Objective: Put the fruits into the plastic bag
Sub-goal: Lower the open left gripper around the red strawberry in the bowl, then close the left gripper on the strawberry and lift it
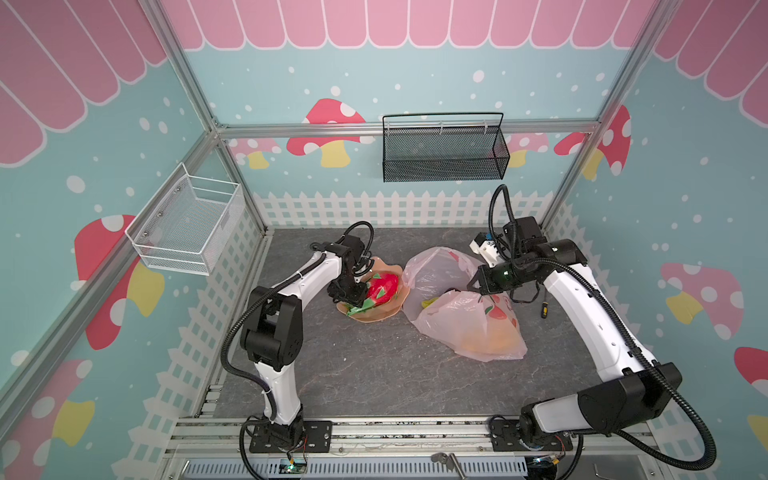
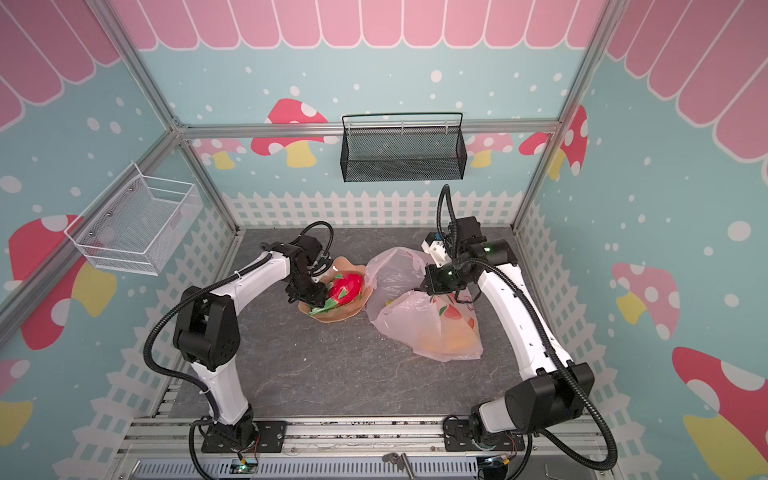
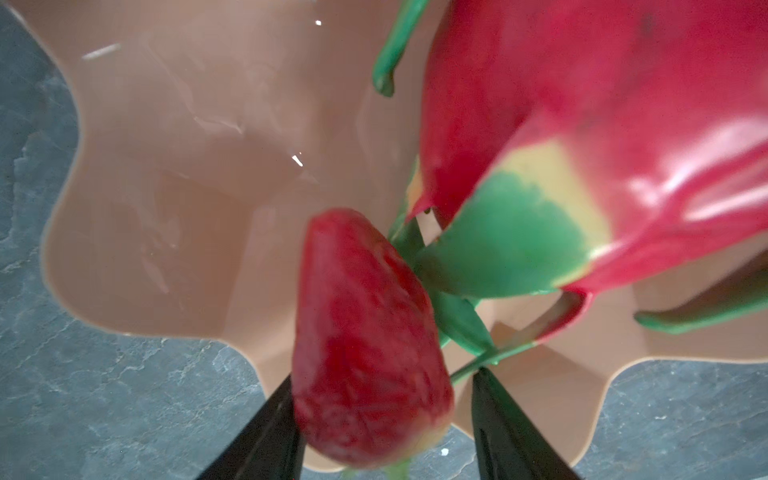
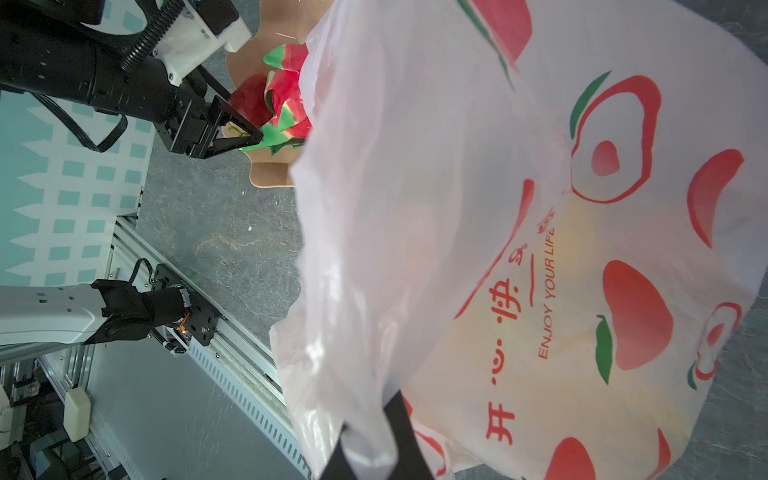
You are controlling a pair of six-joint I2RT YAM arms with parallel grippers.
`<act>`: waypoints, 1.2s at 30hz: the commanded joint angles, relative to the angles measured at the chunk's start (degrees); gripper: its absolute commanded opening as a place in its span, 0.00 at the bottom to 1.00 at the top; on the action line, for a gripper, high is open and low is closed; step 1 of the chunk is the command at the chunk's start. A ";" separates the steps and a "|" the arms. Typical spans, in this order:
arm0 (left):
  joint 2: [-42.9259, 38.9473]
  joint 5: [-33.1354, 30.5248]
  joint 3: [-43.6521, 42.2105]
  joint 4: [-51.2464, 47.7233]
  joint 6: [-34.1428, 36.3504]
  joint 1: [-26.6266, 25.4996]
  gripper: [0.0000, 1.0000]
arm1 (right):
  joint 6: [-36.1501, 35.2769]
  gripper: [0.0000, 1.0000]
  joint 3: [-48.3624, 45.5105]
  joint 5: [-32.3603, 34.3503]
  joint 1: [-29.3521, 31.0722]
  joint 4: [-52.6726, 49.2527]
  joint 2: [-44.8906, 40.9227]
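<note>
Our right gripper (image 4: 368,428) clamps the part-filled plastic bag (image 1: 469,328); at nine o'clock, left gripper (image 3: 384,374) gapes around a red fruit (image 3: 365,332), dragon fruit (image 1: 384,286) waiting.

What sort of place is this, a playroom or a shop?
Probably a robot practice booth dressed as a toy shop: mushroom wallpaper on a metal frame, two bolted-down robot arms, toy dragon fruit.

Grey tbl (image 1: 374,382): tan dish (image 1: 382,313), plastic bag (image 1: 469,328) on it
</note>
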 commanded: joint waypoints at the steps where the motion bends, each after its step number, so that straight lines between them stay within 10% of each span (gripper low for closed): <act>1: 0.82 1.05 1.27 -0.20 0.28 0.49 0.52 | -1.40 0.00 -0.63 -0.25 0.09 -1.15 -1.25; 10: -1.62 3.39 1.87 -0.14 -0.25 0.56 0.31 | -1.40 0.00 -0.55 -0.41 0.06 -1.02 -1.40; 36: -13.38 8.49 9.55 -0.16 -0.95 1.10 0.21 | -1.14 0.00 -1.03 -1.12 0.08 -0.88 -2.39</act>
